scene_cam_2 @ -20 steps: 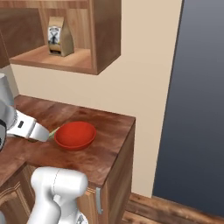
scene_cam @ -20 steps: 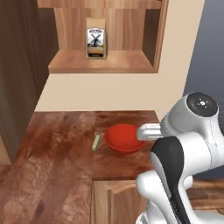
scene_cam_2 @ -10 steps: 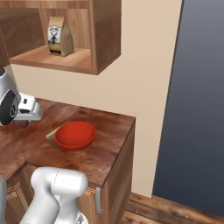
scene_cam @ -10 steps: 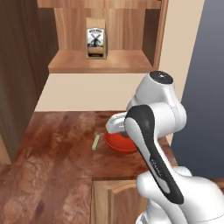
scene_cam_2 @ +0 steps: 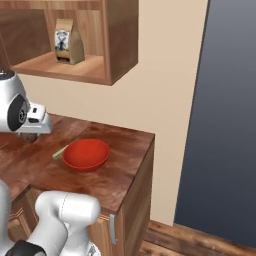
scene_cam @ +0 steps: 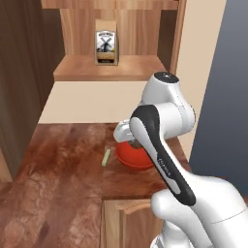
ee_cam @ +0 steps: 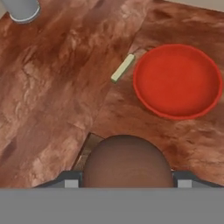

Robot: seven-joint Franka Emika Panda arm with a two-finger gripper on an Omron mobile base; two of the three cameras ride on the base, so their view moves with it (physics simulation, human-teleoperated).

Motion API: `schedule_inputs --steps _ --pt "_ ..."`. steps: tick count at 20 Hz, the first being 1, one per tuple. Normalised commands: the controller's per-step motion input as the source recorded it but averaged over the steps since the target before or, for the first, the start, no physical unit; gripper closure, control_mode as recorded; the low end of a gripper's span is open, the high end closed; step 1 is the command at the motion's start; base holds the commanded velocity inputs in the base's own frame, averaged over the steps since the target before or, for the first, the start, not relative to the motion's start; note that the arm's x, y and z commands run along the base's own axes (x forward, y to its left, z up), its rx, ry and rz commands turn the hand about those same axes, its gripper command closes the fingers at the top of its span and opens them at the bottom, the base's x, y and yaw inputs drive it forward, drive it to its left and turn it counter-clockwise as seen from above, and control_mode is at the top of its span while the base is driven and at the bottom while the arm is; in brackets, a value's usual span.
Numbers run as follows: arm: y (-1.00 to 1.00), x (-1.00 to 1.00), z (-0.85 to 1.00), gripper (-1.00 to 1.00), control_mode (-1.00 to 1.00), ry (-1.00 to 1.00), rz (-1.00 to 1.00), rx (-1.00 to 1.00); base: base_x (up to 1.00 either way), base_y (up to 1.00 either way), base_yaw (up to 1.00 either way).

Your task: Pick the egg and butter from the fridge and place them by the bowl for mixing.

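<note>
The gripper [ee_cam: 127, 181] is clamped on the egg [ee_cam: 127, 162], one reddish-brown ovoid held above the wooden counter [ee_cam: 57, 92], just near of the bowl [ee_cam: 177, 81]. One red bowl sits on the counter near its right end. One pale butter [ee_cam: 123, 68] stick lies flat on the counter just left of the bowl, close to its rim but apart. A grey round object [ee_cam: 22, 9] stands at the far left. On the shelf [scene_cam: 109, 72] above stands one brown bag [scene_cam: 106, 41] with a dark windmill label; its writing is too small to read.
</note>
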Motion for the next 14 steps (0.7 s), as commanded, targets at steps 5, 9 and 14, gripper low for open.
schedule_inputs --steps 5,9,14 --pt "0.15 0.20 -0.45 1.00 -1.00 0.05 -0.06 0.00 0.00 0.00 0.00" --pt "0.52 0.24 -0.69 1.00 -1.00 0.07 0.00 -0.03 0.00 0.00 0.00" --pt "0.64 0.48 -0.79 1.00 -1.00 0.08 0.00 -0.09 0.00 0.00 0.00"
